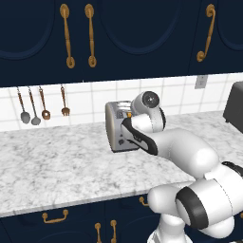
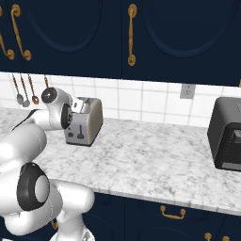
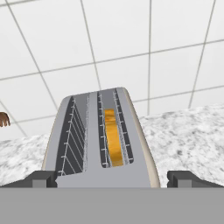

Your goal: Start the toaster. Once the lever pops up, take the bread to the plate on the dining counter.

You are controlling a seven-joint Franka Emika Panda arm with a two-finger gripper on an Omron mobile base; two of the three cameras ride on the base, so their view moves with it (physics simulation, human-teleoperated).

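Note:
The grey-silver toaster (image 1: 116, 128) (image 2: 87, 123) stands on the marbled counter against the tiled wall. In the hand view I look down along the toaster's top (image 3: 103, 140), which has two slots. The bread (image 3: 113, 139), golden with an orange crust, sits low in the right slot; the left slot is empty. My gripper (image 3: 113, 179) (image 2: 78, 105) hovers just above the toaster's near end, open, with one dark fingertip (image 3: 41, 178) at each side and nothing between them. The plate and the dining counter are out of view.
A black appliance (image 2: 228, 134) (image 1: 235, 107) stands on the same counter (image 1: 57, 161) far to the right. Utensils (image 1: 42, 108) (image 2: 23, 96) hang on the wall to the left. Navy cabinets (image 1: 123, 33) hang above, and a wall outlet (image 2: 187, 91) is on the tiles.

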